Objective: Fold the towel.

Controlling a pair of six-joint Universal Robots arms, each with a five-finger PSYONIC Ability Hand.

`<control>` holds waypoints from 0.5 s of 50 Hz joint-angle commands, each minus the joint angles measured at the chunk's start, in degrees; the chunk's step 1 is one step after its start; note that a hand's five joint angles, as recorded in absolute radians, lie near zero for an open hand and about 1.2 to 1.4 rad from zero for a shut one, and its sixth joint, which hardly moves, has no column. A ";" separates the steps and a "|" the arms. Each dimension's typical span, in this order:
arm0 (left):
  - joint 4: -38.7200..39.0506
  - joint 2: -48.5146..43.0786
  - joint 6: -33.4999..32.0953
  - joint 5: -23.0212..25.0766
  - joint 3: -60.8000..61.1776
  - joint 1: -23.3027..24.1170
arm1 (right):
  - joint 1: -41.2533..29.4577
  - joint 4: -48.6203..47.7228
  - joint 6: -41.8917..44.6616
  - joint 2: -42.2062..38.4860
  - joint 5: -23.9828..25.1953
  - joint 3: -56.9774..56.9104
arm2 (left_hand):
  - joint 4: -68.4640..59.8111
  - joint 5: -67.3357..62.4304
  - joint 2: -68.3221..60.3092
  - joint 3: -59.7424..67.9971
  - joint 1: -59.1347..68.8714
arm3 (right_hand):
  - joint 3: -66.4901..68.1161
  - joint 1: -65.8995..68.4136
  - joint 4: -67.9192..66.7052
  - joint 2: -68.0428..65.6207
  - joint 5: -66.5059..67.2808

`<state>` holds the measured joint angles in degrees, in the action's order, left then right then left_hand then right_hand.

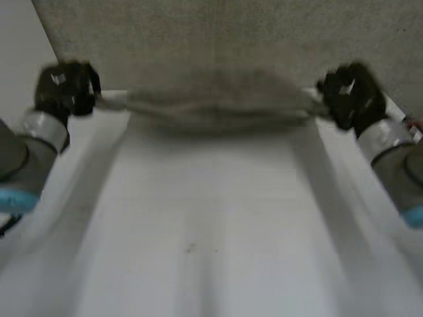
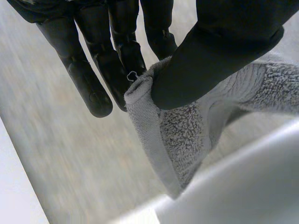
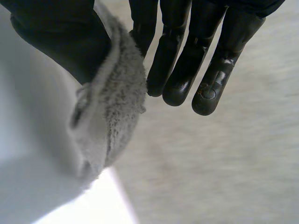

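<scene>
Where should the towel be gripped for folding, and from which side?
At its two end corners, each from the outer side: the towel stretches as a narrow band, so the corners are the parts that stick out. The left hand and right hand pinch it there.

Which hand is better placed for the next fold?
Neither, probably: the left hand and right hand each pinch one end of the grey terry towel, held level between them, so both should move together.

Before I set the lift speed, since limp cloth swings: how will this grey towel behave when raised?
Probably floppy: the grey towel bunches in soft folds between the left hand and right hand. Its looped pile likely grips well, so each thumb-and-finger pinch should hold.
</scene>
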<state>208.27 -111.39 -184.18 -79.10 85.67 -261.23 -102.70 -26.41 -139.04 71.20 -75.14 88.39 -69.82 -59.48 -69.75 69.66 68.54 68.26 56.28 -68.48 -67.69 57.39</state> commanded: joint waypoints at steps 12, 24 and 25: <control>-21.68 8.82 -14.46 5.72 22.08 -6.75 | 5.93 41.80 13.61 2.34 0.70 6.00 | -10.18 -10.52 -10.25 10.34 11.46 | 11.74 23.72 -11.52 -12.31 12.61; -43.48 24.55 -19.99 8.78 23.32 -11.58 | 9.80 62.27 22.59 14.67 3.51 6.00 | -10.18 -10.52 -10.25 10.34 11.46 | 11.74 23.72 -11.52 -12.31 12.61; -43.48 24.55 -19.99 8.79 23.31 -11.58 | 10.06 61.22 22.50 14.67 3.60 5.83 | -10.18 -10.52 -10.25 10.34 11.46 | 11.74 23.72 -11.52 -12.31 12.61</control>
<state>167.25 -89.81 -203.75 -72.35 109.76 -271.98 -93.67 35.88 -118.70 83.16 -73.00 94.55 -69.82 -59.48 -69.76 69.66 68.54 68.26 56.28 -68.49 -67.69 57.39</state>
